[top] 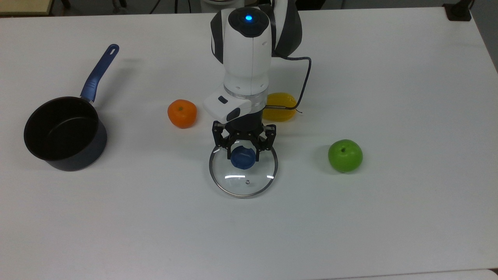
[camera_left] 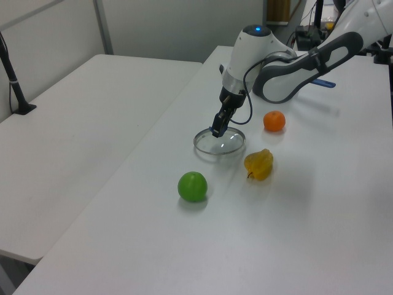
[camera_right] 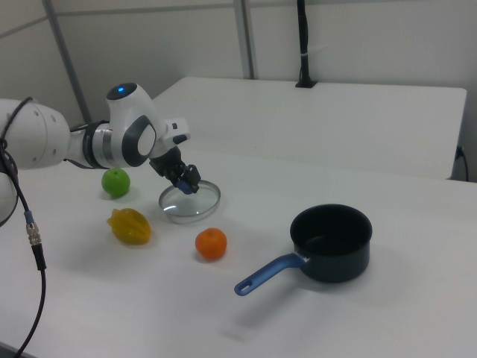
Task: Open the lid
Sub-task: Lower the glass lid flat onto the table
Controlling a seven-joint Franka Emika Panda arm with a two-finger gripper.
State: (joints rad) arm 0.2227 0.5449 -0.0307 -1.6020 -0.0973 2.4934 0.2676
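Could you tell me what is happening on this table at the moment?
The Franka arm's gripper is shut on the blue knob of the glass lid, well away from the open saucepan at the top view's left. The lid sits low between an orange, a yellow fruit and a green apple; whether it already rests on the white table I cannot tell.
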